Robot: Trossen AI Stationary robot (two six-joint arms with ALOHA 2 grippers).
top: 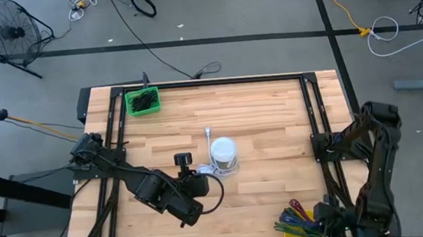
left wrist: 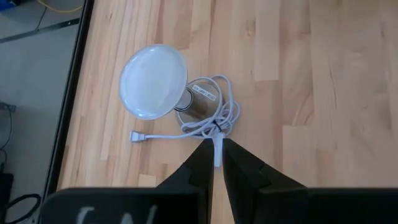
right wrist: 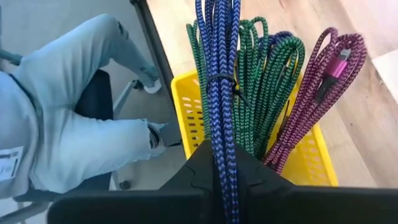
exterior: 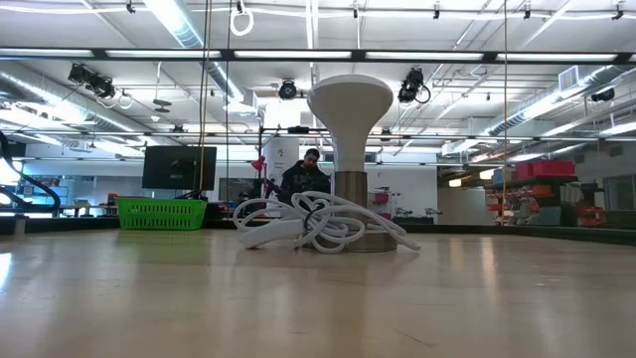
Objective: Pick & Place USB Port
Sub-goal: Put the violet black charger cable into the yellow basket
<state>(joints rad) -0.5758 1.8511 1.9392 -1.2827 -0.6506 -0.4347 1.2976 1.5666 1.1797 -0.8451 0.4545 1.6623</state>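
While my left pincer (left wrist: pixel 217 163) sits over the middle of the table (top: pixel 272 113), it's shut and empty above a white plug (left wrist: pixel 217 151) at one end of the white cable (left wrist: pixel 208 121). The rest of that cable is looped around the base of a small white lamp (top: pixel 223 153), and its other plug end (left wrist: pixel 138 137) lies flat on the wood just beside the lamp.

Containers: there's a green basket (top: pixel 142 101) at the far left corner of the table with something dark and tangled in it, can't tell exactly what. At the near right corner there's a yellow bin (right wrist: pixel 308 163) stuffed with braided cables, a blue one (right wrist: pixel 219 68), a green one (right wrist: pixel 261 74) and a purple one (right wrist: pixel 320 87) with a pink connector.

My right pincer (right wrist: pixel 222 180) is down over that yellow bin, squeezed together on the blue cable bundle, which runs right between its fingers. Beyond the table edge a person in light trousers (right wrist: pixel 74 124) is sitting.
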